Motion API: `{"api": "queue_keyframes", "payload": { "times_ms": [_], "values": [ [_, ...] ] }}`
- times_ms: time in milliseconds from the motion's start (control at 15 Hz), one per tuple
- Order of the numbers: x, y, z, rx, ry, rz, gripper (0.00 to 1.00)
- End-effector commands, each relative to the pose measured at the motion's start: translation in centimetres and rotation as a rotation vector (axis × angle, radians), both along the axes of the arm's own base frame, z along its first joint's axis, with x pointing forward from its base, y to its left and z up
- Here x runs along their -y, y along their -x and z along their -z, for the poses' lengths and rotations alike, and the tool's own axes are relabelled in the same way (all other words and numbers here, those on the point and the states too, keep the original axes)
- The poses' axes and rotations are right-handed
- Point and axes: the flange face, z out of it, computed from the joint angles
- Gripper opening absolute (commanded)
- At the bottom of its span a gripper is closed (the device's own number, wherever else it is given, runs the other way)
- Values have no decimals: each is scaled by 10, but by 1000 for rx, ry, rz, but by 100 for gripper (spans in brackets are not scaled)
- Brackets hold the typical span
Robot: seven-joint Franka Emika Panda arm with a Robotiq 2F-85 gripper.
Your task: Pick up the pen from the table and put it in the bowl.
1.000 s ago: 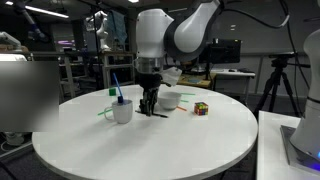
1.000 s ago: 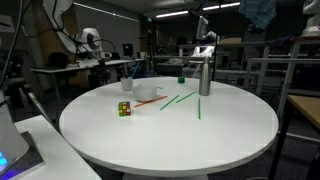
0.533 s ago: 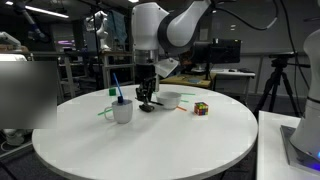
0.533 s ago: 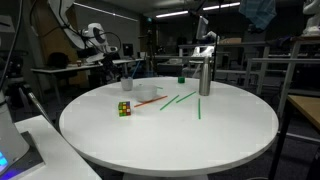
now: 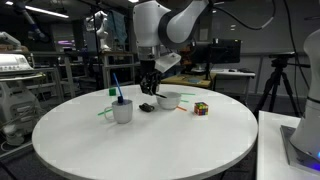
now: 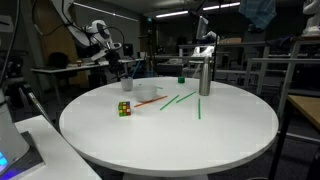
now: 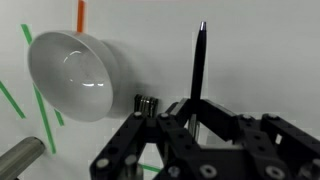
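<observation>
The black pen [image 7: 198, 60] is clamped between the fingers of my gripper [image 7: 195, 105] and sticks out past the fingertips. The gripper [image 5: 150, 84] hangs above the white table [image 5: 150, 140], lifted clear of it, between the cup and the bowl. The low white bowl [image 7: 72, 75] lies left of the pen in the wrist view, and the pen is beside it, not over it. The bowl shows in both exterior views [image 5: 168, 99] [image 6: 147, 93]. In an exterior view the gripper [image 6: 124, 68] is small and far, behind the bowl.
A white cup [image 5: 122, 110] holding a blue stick stands near the bowl. A small dark object [image 5: 147, 106] lies on the table below the gripper. A Rubik's cube [image 5: 201, 108], green sticks [image 6: 180, 100], an orange stick [image 7: 81, 12] and a metal cylinder [image 6: 204, 75] are on the table.
The gripper was lower over the table a second ago and has risen with the pen in it. The small dark object stayed on the table.
</observation>
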Motion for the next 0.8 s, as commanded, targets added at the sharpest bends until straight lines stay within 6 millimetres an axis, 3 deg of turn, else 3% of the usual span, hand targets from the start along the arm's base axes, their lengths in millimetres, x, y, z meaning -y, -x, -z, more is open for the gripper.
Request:
{"api": "queue_keyframes", "payload": {
  "times_ms": [0,200,733],
  "values": [
    [18,3,-17,16,32,97,5],
    [44,3,-25,17,21,174,5],
    [138,-12,-34,8,-11,366,5]
  ]
}}
